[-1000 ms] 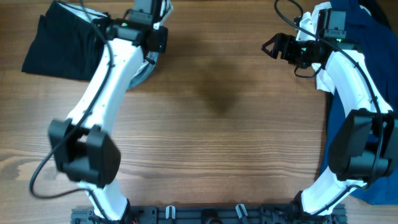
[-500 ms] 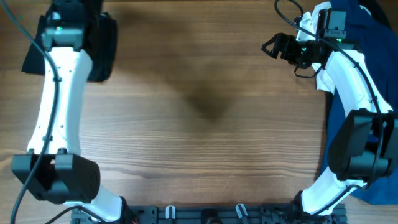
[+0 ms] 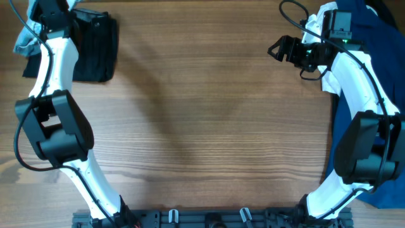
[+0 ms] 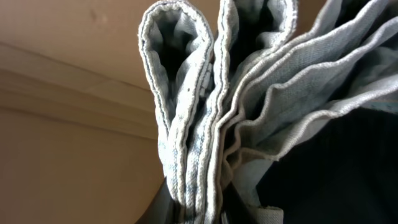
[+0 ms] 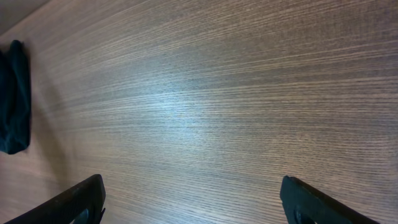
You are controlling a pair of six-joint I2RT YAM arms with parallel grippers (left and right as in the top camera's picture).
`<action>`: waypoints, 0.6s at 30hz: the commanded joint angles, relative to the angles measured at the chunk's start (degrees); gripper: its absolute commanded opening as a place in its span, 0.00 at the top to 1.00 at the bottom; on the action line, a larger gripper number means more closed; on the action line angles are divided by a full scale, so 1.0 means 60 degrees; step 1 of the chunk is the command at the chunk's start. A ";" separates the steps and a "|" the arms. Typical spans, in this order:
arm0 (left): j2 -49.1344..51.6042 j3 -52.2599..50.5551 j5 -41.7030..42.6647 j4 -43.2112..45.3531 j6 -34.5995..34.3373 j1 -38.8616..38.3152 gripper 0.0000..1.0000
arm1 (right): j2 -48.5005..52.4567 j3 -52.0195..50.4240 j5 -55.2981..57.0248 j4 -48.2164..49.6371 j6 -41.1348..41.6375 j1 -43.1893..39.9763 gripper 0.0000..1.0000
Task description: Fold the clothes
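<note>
My left gripper (image 3: pixel 42 21) is at the far back-left corner, shut on the folded pale blue denim shorts (image 3: pixel 24 43). In the left wrist view the shorts' hemmed folds (image 4: pixel 193 118) stand bunched between the fingers (image 4: pixel 205 210). A folded black garment (image 3: pixel 95 45) lies beside them and shows dark in the left wrist view (image 4: pixel 336 168). My right gripper (image 3: pixel 278 48) is open and empty above bare wood at the back right; its fingers (image 5: pixel 193 199) are spread wide. A dark-blue garment (image 3: pixel 380 44) and a white one (image 3: pixel 330 80) lie under the right arm.
The wooden table (image 3: pixel 215 126) fills the middle. The dark-blue cloth runs down the right edge (image 3: pixel 348 133). The black garment shows at the far left of the right wrist view (image 5: pixel 12 99). A black rail (image 3: pixel 209 218) lines the front edge.
My left arm has swung from the back middle to the far back-left corner, carrying the denim shorts past the black garment. The right arm has not moved.
</note>
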 commanded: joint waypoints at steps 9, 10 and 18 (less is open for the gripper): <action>-0.0259 0.0189 0.0892 -0.5770 -0.5329 -0.1749 0.00 | 0.0084 0.0007 0.0164 0.0102 0.0044 0.0015 0.09; -0.0361 0.0189 0.0885 -0.5920 -0.5792 -0.1920 0.00 | 0.0084 0.0007 0.0164 0.0124 0.0040 0.0015 0.09; -0.2634 0.0244 0.4506 -0.6288 -0.7235 -0.1989 0.00 | -0.0007 0.0164 0.0160 0.0280 -0.1264 0.0331 0.11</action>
